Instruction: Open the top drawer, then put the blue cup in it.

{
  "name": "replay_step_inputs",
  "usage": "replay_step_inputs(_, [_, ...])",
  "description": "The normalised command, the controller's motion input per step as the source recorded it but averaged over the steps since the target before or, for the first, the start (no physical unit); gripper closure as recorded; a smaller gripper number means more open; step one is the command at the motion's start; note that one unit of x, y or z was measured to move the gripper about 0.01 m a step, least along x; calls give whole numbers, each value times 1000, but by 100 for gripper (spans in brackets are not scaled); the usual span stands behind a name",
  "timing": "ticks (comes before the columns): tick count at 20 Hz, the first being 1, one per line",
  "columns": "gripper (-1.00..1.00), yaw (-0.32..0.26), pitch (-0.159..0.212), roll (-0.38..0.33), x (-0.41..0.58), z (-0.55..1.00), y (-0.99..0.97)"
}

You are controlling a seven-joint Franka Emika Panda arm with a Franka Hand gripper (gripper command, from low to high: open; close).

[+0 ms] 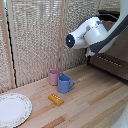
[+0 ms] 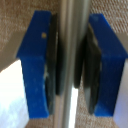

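The blue cup [image 1: 63,84] stands upright on the wooden tabletop with its handle toward the exterior view's right, touching a pink mug [image 1: 54,76] behind it. The dark brown dresser [image 1: 113,64] is at the exterior view's right edge, and my arm [image 1: 90,34] reaches toward it. The arm hides the fingers there. In the wrist view my gripper [image 2: 74,65] is shut on a thin silver bar handle [image 2: 75,25] of the drawer. Its blue fingers [image 2: 36,65] and black pads press the bar from both sides. I cannot tell from these views how far the top drawer is open.
A yellow block [image 1: 55,99] lies in front of the cups. A white patterned plate [image 1: 12,109] sits at the near corner on the exterior view's left. A woven screen [image 1: 35,40] backs the table.
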Motion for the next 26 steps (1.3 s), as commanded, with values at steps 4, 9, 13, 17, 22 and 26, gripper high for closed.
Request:
replay_step_inputs(4, [-100, -22, 10, -17, -12, 0, 59])
replay_step_inputs(9, [-100, 70, 0, -15, -1, 290, 121])
replay_step_inputs(13, [-100, 186, 74, 76, -13, 494, 291])
replay_step_inputs(17, [-100, 80, 61, 250, 81, 354, 524])
replay_step_inputs(22, [-100, 7, 49, 352, 146, 69, 538])
replay_step_inputs(26, [-100, -110, 33, 374, 174, 0, 414])
